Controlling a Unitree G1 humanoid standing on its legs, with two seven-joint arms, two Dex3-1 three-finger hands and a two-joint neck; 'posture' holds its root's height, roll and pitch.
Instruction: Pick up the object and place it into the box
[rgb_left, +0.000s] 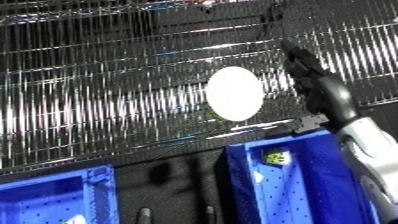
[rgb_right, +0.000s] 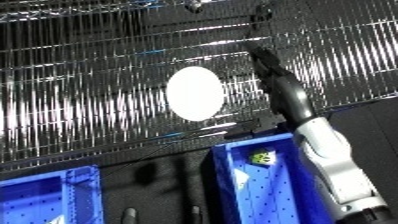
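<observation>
Wire shelving fills the background, and on it lies the white disc (rgb_left: 234, 93). Just right of the disc the right hand (rgb_left: 306, 70) reaches with fingers straight and apart, touching nothing. Reaching step, I judge; next, close on the disc, then carry it to the blue bin (rgb_left: 266, 200) below

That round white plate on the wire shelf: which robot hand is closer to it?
Right. The right robot hand reaches up just beside the round white plate, apart from it. The left robot hand is at the bottom edge, only its fingertips in view.

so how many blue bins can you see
2: one blue bin at lower right beside the right hand's forearm, another blue bin at lower left. Both run off frame.
</observation>
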